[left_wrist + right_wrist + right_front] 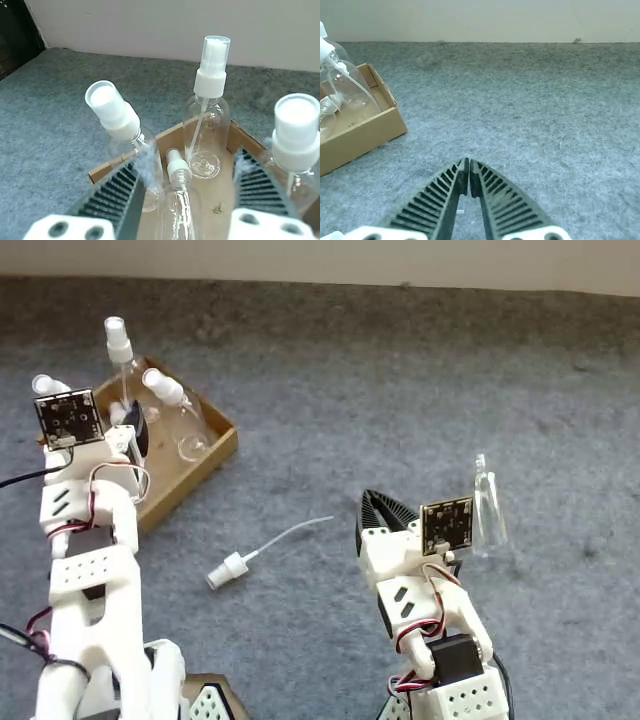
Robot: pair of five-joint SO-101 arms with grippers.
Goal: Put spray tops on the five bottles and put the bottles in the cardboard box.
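Note:
The cardboard box [190, 475] lies at the far left and holds several clear bottles with white spray tops, such as an upright one [206, 110] at its back corner. My left gripper [190, 160] hangs open over the box, its fingers on either side of a tilted capped bottle [176, 200] without touching it. One clear bottle [487, 505] with no top lies on the carpet at the right. A loose spray top [235, 566] with its long tube lies on the carpet mid-table. My right gripper [371, 506] is shut and empty, between the loose top and the bare bottle.
Grey carpet [400, 390] covers the table, open between the box and the bare bottle. From the right wrist the box [362, 132] is off to one side. A pale wall [480, 20] runs along the far edge.

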